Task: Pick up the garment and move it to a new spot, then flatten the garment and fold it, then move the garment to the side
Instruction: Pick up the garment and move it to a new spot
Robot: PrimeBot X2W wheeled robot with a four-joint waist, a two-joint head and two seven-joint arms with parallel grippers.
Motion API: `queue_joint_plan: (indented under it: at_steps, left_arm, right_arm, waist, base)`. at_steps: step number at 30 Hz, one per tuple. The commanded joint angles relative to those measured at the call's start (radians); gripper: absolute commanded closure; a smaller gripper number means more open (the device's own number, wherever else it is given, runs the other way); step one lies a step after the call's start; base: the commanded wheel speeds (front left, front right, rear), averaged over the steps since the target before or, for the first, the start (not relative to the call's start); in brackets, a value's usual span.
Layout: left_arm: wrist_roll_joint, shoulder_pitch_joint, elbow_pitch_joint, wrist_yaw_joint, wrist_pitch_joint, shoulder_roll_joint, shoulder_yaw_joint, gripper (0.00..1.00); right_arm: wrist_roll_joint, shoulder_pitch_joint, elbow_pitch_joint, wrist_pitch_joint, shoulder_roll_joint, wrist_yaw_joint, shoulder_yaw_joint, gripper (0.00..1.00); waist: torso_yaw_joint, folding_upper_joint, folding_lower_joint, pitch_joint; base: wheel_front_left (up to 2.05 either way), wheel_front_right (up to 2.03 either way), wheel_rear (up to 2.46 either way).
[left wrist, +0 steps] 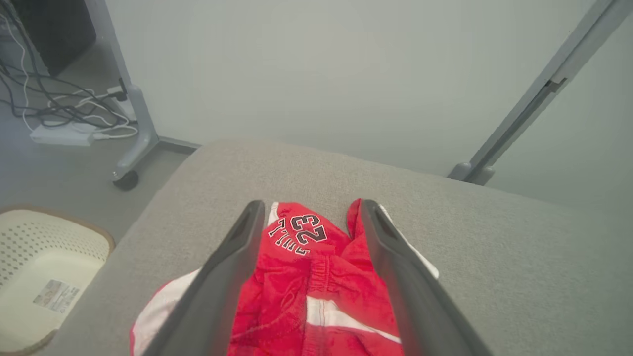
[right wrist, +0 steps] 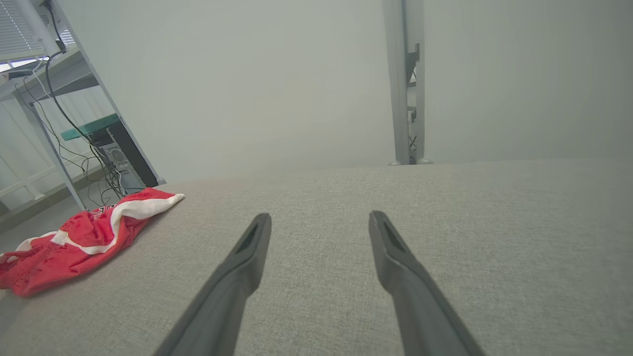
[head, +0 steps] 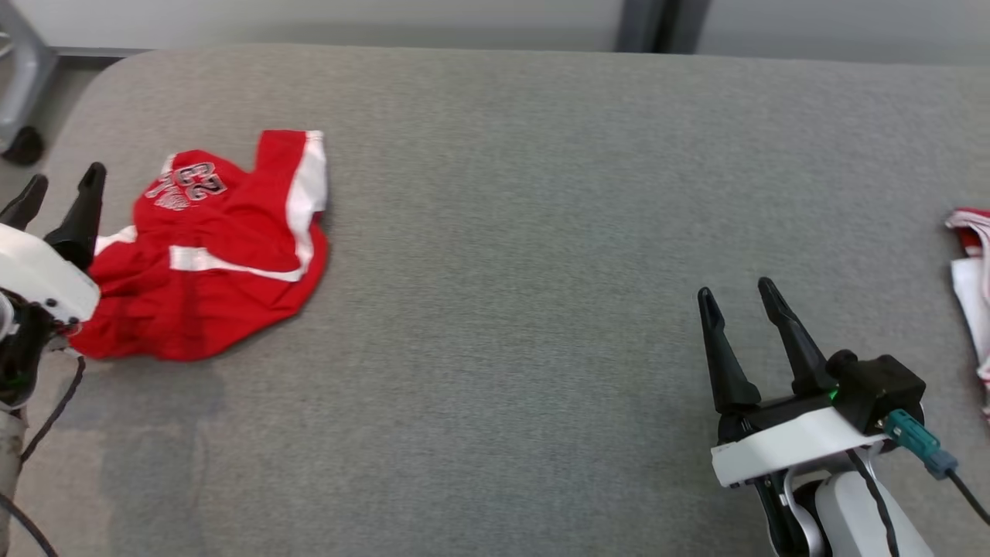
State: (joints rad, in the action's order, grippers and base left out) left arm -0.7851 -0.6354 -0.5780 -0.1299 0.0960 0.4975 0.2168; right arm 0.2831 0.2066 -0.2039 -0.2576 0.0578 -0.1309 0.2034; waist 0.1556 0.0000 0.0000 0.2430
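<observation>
A red garment [head: 209, 255] with white stripes and a "23" print lies crumpled at the far left of the grey padded table [head: 503, 232]. My left gripper [head: 62, 189] stands open at the garment's left edge, above it; through the left wrist view the red cloth [left wrist: 306, 277] shows between the two spread fingers, and nothing is clamped. My right gripper [head: 735, 298] is open over bare table at the lower right, far from the garment [right wrist: 84, 237], which lies at the left of the right wrist view.
Another red and white cloth [head: 973, 286] lies at the table's right edge. A cream perforated basket [left wrist: 44, 282] sits on the floor beyond the table's left side. A wheeled metal frame leg [left wrist: 131, 143] and cables stand near that corner.
</observation>
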Motion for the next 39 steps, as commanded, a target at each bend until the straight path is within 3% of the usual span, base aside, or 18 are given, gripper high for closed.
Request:
queue_joint_plan:
  at_steps: [1,7,12,19,26,29,31,32,33,34,39]
  left_arm:
    - [-0.071,-0.030,-0.036,-0.002,0.038,0.013,0.010,0.00]
    - [-0.192,-0.084,-0.139,-0.001,0.160,0.096,0.068,0.00]
    - [-0.289,-0.119,-0.218,-0.001,0.257,0.120,0.096,0.00]
    - [-0.382,-0.134,-0.299,-0.001,0.373,0.125,0.105,0.00]
    - [-0.439,-0.104,-0.341,-0.001,0.566,0.114,0.173,0.00]
    - [-0.455,-0.102,-0.338,-0.001,0.584,0.110,0.182,0.00]
    - [-0.457,-0.103,-0.336,-0.001,0.583,0.112,0.188,0.19]
    - [-0.453,-0.105,-0.335,-0.001,0.564,0.115,0.188,0.34]
    - [-0.452,-0.111,-0.331,-0.001,0.533,0.116,0.186,0.75]
    - [-0.456,-0.109,-0.325,-0.001,0.525,0.116,0.187,1.00]
    - [-0.466,-0.108,-0.299,-0.002,0.495,0.129,0.200,1.00]
  right_arm:
    - [-0.002,0.017,0.003,-0.008,-0.001,0.000,0.001,0.00]
    - [-0.001,0.036,0.013,-0.009,-0.004,0.000,0.011,0.00]
    - [0.006,0.048,0.022,-0.009,-0.005,0.000,0.017,0.00]
    - [0.023,0.052,0.027,-0.009,-0.004,0.000,0.025,0.00]
    - [0.031,0.048,0.022,-0.010,-0.004,0.000,0.022,0.00]
    - [0.032,0.048,0.020,-0.010,-0.004,0.000,0.020,0.00]
    - [0.031,0.049,0.017,-0.010,-0.004,0.000,0.020,0.00]
    - [0.032,0.049,0.016,-0.010,-0.004,0.000,0.020,0.00]
    - [0.033,0.050,0.014,-0.010,-0.004,0.000,0.021,0.00]
    - [0.034,0.049,0.013,-0.010,-0.004,0.000,0.021,0.00]
    - [0.037,0.038,0.007,-0.009,-0.004,0.000,0.019,0.00]
  waist:
    - [-0.069,0.0000,0.0000,0.040]
    - [-0.141,0.0000,0.0000,0.076]
    - [-0.177,0.0000,0.0000,0.102]
    - [-0.212,0.0000,0.0000,0.124]
    - [-0.228,0.0000,0.0000,0.134]
    - [-0.227,0.0000,0.0000,0.133]
    - [-0.227,0.0000,0.0000,0.132]
    - [-0.226,0.0000,0.0000,0.131]
    - [-0.226,0.0000,0.0000,0.128]
    - [-0.225,0.0000,0.0000,0.126]
    - [-0.219,0.0000,0.0000,0.101]
  base:
    - [0.00,0.00,0.00]
    - [0.00,0.00,0.00]
    - [0.00,0.00,0.00]
    - [0.00,0.00,0.00]
    - [0.00,0.00,0.00]
    - [0.00,0.00,0.00]
    - [0.00,0.00,0.00]
    - [0.00,0.00,0.00]
    - [0.00,0.00,0.00]
    - [0.00,0.00,0.00]
    - [0.00,0.00,0.00]
